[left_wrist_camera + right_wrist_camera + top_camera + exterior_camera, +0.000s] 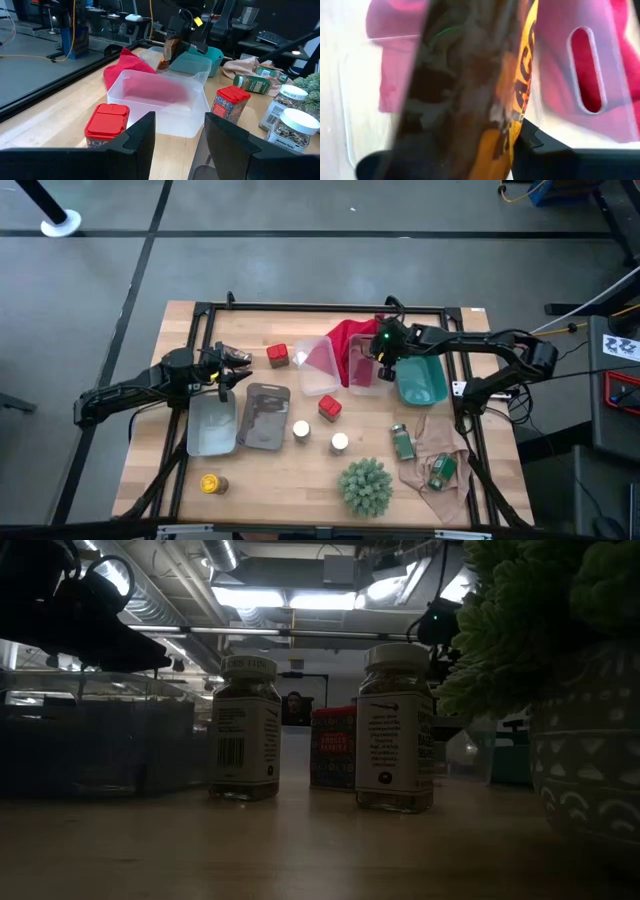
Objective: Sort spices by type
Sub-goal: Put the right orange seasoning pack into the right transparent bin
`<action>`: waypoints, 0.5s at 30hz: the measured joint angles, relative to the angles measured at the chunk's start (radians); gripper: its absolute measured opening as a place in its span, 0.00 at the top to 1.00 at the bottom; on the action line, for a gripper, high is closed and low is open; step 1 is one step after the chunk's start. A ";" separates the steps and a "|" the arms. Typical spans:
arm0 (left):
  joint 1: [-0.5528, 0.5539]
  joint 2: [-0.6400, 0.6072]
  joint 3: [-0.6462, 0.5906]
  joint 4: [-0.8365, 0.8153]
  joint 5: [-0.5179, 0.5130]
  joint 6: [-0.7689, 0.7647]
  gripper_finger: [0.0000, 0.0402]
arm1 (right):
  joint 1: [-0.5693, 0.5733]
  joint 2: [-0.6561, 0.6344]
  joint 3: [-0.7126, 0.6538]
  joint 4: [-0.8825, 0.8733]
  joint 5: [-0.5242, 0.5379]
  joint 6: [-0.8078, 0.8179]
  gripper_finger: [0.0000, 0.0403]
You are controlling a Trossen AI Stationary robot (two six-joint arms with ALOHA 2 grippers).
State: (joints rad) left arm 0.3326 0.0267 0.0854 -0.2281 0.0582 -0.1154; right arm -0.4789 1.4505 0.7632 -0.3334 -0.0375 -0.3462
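My right gripper is shut on the brown-amber packet above a clear bin lying on the red cloth. In the left wrist view the packet shows beneath that gripper. My left gripper is open, hovering near the table's left side, with a red tin just ahead of it. The second red tin and two white-topped jars stand mid-table. Green-labelled jars lie on a beige cloth. The yellow-capped jar stands near the front left. My right gripper pinches the brown-amber packet between its two fingers. The packet is lifted clear and hangs over the clear bin. Which end of the packet the fingers have cannot be told.
A second clear bin, a teal bin and two grey bins stand on the table. The spiky green plant sits at the near edge. A black frame runs round the tabletop.
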 joint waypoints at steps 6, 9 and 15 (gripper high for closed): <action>0.000 0.000 0.000 0.000 0.000 0.000 0.61 | 0.000 0.044 -0.019 0.066 -0.007 0.000 0.92; 0.000 0.000 0.000 0.000 0.000 0.000 0.61 | 0.000 0.077 -0.019 0.085 -0.008 0.000 0.92; 0.000 0.000 0.000 0.001 0.000 0.000 0.61 | 0.000 0.104 -0.015 0.113 -0.008 -0.001 0.92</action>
State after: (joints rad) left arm 0.3326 0.0269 0.0855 -0.2276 0.0586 -0.1156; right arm -0.4786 1.5543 0.7479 -0.2207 -0.0460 -0.3473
